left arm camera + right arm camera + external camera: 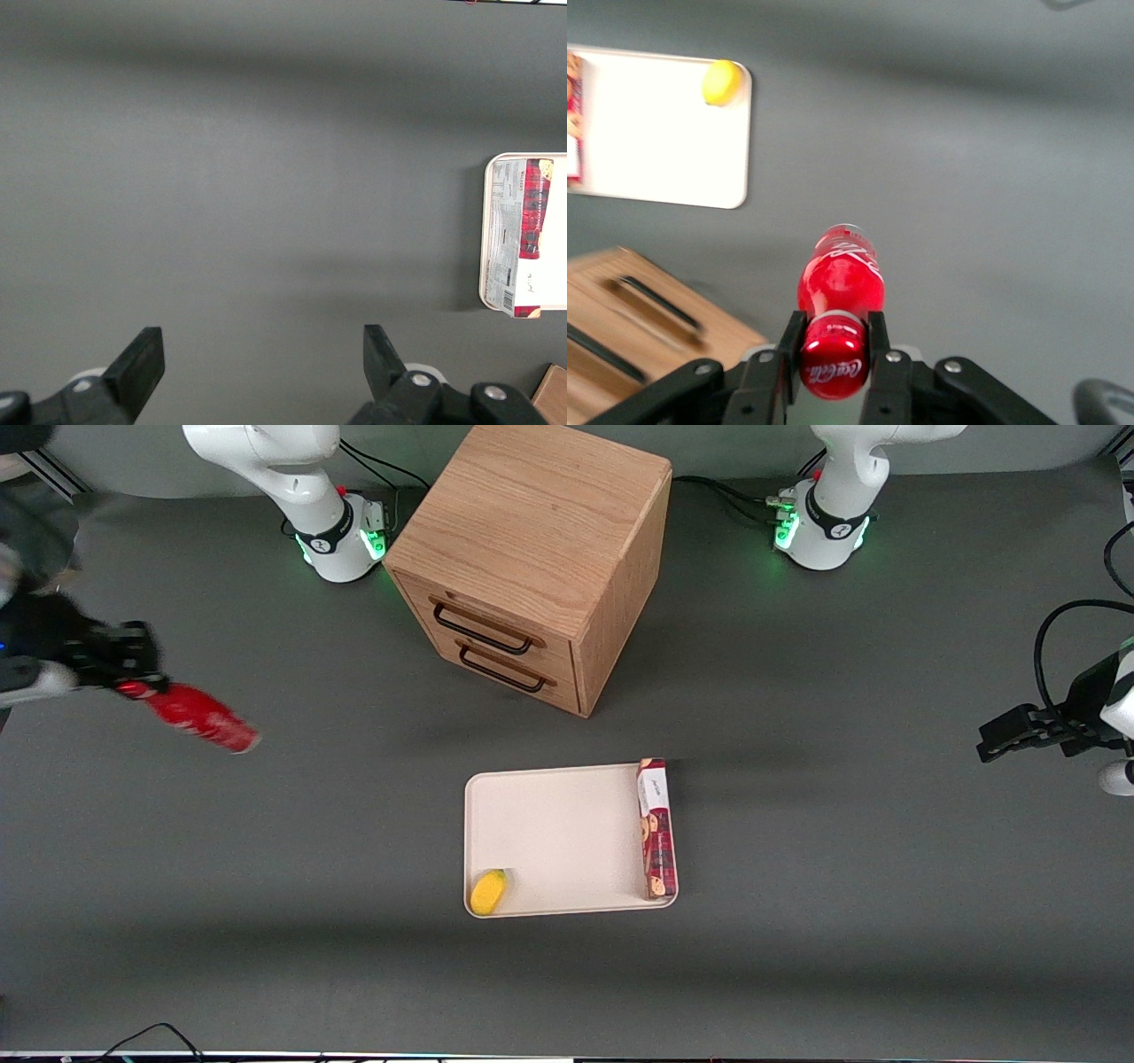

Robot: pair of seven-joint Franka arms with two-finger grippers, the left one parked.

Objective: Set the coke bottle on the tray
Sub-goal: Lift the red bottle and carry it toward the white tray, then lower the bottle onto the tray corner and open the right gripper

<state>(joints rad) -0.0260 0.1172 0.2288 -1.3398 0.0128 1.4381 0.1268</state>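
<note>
Our gripper [834, 354] pinches the coke bottle [199, 718] at its capped neck, held tilted above the table toward the working arm's end, well apart from the tray [558, 824]. We should carry it level to the bare middle, between the lemon [488, 892] and cookie box [656, 828], then lower gently.

The coke bottle [202, 724] is glossy red with a red cap and white lettering, held in the black pincer [833, 341]. The tray [563, 837] is cream-white. On it lie a yellow lemon [488, 892] and a red-patterned cookie box [656, 828]. The drawer cabinet [532, 558] is light wood with dark handles. The surface [842, 921] is dark grey.
</note>
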